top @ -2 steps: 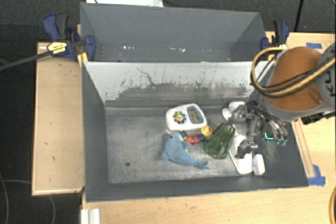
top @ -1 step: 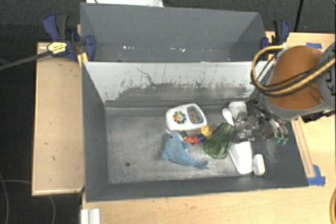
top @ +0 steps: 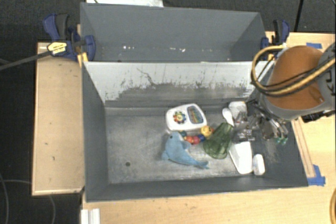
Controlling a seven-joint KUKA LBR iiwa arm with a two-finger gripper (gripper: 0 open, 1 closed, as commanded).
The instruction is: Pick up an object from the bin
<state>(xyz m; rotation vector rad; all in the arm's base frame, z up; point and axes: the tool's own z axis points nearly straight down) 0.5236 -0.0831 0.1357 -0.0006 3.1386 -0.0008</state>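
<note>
My gripper [top: 249, 125] is low in the bin's right part, under the arm's orange cover. It hangs just above a white bottle-like thing [top: 242, 158] and right beside a dark green crumpled piece [top: 219, 141]. A small white cylinder [top: 258, 164] lies to the right of the bottle-like thing. Another white piece [top: 231, 112] sits just left of the gripper, towards the back wall. I see nothing between the gripper's parts, which are partly hidden.
Left of the green piece lie a white toy with coloured buttons [top: 185, 117], small yellow and red bits [top: 199, 135] and a blue soft fish-like toy [top: 181, 152]. The arm and its cables cover the bin's right wall.
</note>
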